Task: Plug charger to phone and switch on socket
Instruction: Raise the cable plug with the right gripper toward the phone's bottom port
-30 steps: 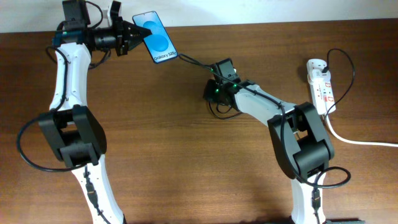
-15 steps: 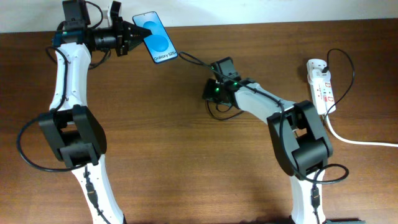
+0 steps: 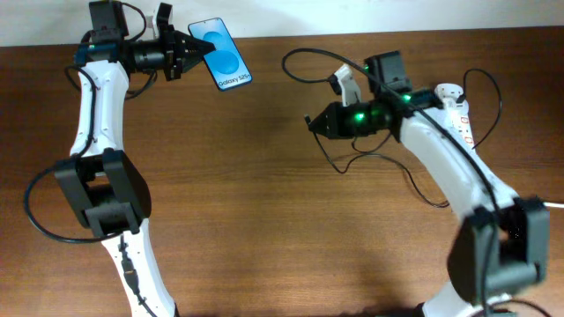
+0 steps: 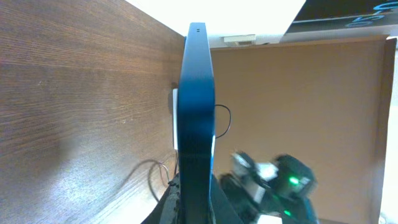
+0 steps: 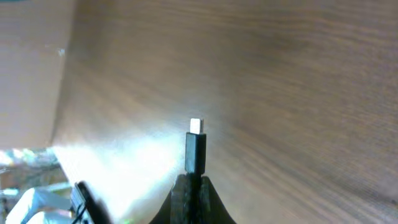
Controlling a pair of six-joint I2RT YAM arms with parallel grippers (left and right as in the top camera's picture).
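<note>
My left gripper is shut on the phone, blue screen up, held at the table's back left. In the left wrist view the phone shows edge-on between the jaws. My right gripper is shut on the charger plug, its small silver tip pointing forward from the jaws. It is held in mid-table, well right of the phone and apart from it. The charger cable hangs from the right jaws and runs under the arm. The white socket lies at the right edge.
The socket's thick white cord runs off to the right. Loose thin black cable lies on the wood under the right arm. A white wall borders the table's back edge.
My right gripper closed on the charger plug at the table and rose, taking it along. The left arm and phone held still.
</note>
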